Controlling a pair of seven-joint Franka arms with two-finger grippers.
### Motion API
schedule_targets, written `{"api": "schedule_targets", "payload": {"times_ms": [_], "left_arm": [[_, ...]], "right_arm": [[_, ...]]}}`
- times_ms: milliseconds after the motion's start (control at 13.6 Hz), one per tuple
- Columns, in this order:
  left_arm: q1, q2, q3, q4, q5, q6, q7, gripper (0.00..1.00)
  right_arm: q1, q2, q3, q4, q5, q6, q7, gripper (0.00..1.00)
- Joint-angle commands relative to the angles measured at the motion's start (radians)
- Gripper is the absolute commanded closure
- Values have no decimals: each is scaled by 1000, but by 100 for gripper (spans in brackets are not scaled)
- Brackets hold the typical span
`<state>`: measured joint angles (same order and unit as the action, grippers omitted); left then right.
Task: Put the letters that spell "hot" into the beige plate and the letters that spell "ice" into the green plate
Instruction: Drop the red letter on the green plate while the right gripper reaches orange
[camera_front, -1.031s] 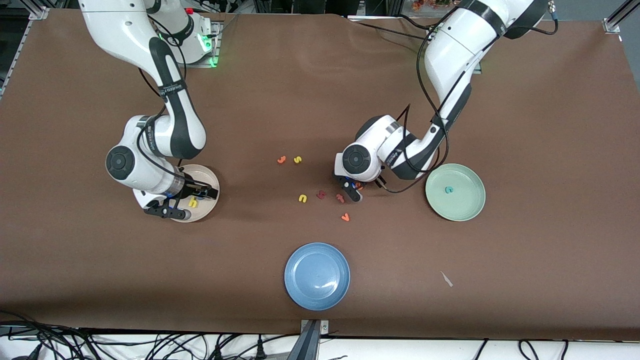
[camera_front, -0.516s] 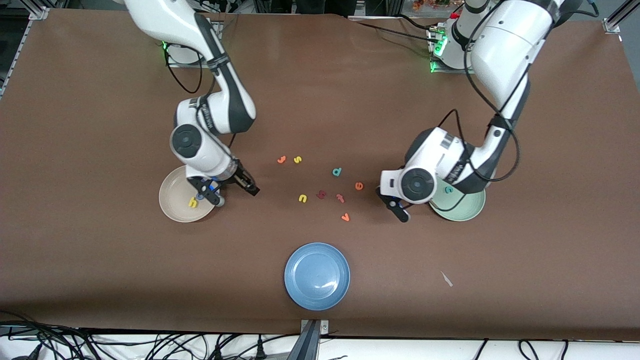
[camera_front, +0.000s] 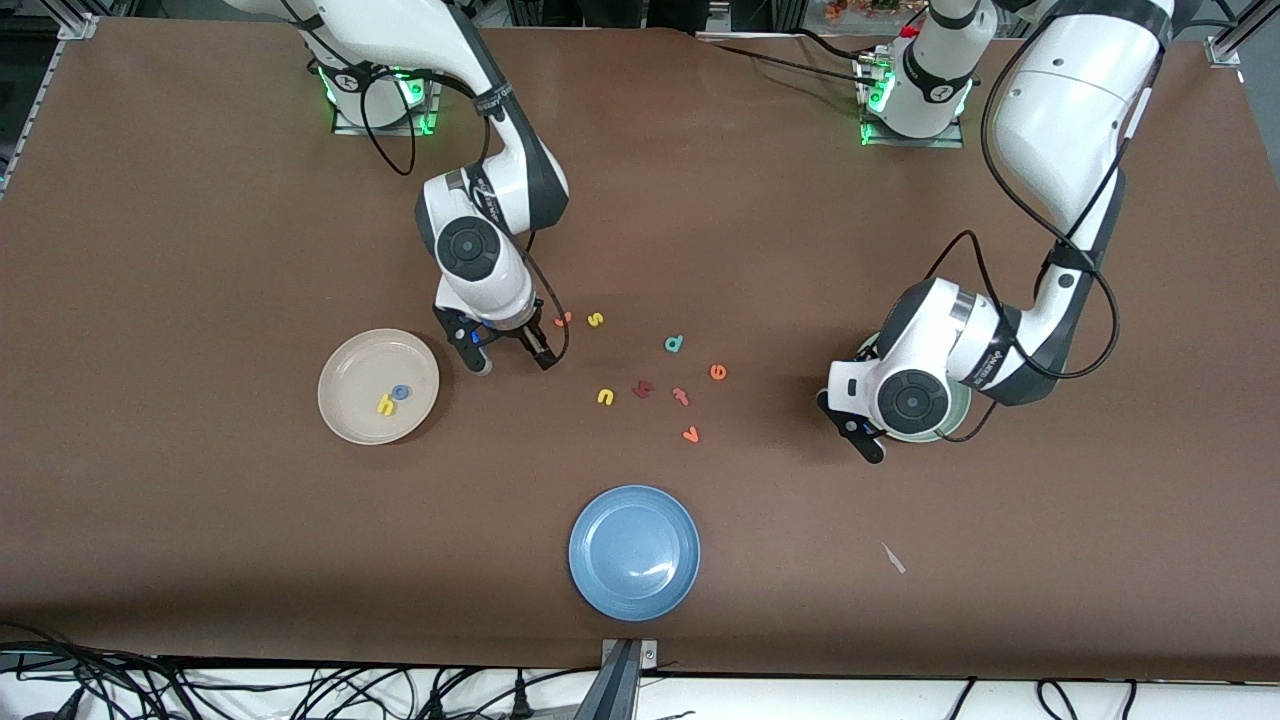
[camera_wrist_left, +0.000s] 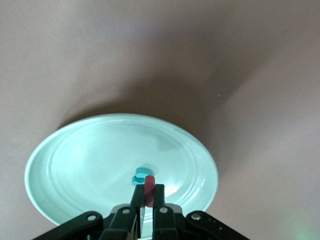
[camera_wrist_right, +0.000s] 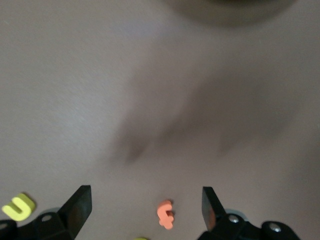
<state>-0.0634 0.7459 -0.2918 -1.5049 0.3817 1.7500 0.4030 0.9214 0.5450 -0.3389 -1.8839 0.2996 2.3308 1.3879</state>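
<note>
On the brown cloth-covered table (camera_front: 180, 540), small foam letters are the only readable writing. The round cream-beige plate (camera_front: 345, 375), toward the right arm's end, is holding the yellow "h" (camera_front: 386, 405) and the blue ring-shaped "o" (camera_front: 401, 392). The orange "t" (camera_front: 563, 319) is lying beside a yellow "s" (camera_front: 595, 319), and the right gripper (camera_front: 508, 355), fingers spread wide, is hovering just over the cloth near it; the right wrist view is showing that "t" (camera_wrist_right: 165, 214) between the open fingers. The left gripper (camera_wrist_left: 145, 200), pressed together on the dark red bar "i" (camera_wrist_left: 149, 188), is hanging over the pale mint-green plate (camera_wrist_left: 75, 165), which is holding the teal "c" (camera_wrist_left: 141, 176). The orange "e" (camera_front: 717, 372) is lying on the cloth near a teal "d" (camera_front: 674, 345). Nearer the front camera, 1 round blue plate (camera_front: 634, 552) is sitting alone. Black cables (camera_front: 200, 690) are trailing along the table's near edge.
</note>
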Motion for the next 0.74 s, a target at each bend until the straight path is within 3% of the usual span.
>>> {"api": "schedule_targets", "payload": {"times_ms": [0, 147, 368, 442, 516, 663], "left_arm": [[13, 7, -4, -35, 45, 23, -4, 100], [28, 6, -4, -98, 46, 107, -6, 100], [34, 3, -4, -110, 46, 123, -12, 100], [34, 1, -4, -110, 45, 121, -15, 40], [36, -3, -4, -109, 46, 120, -15, 1], [36, -8, -9, -98, 45, 109, -15, 0]], "right_arm": [[48, 10, -5, -21, -17, 50, 59, 5], [69, 35, -5, -21, -19, 82, 53, 5], [77, 50, -5, -23, -20, 126, 33, 11], [79, 50, -5, -33, -20, 137, 25, 12], [80, 49, -3, -43, -20, 154, 25, 15], [80, 49, 7, -64, -19, 197, 17, 22]]}}
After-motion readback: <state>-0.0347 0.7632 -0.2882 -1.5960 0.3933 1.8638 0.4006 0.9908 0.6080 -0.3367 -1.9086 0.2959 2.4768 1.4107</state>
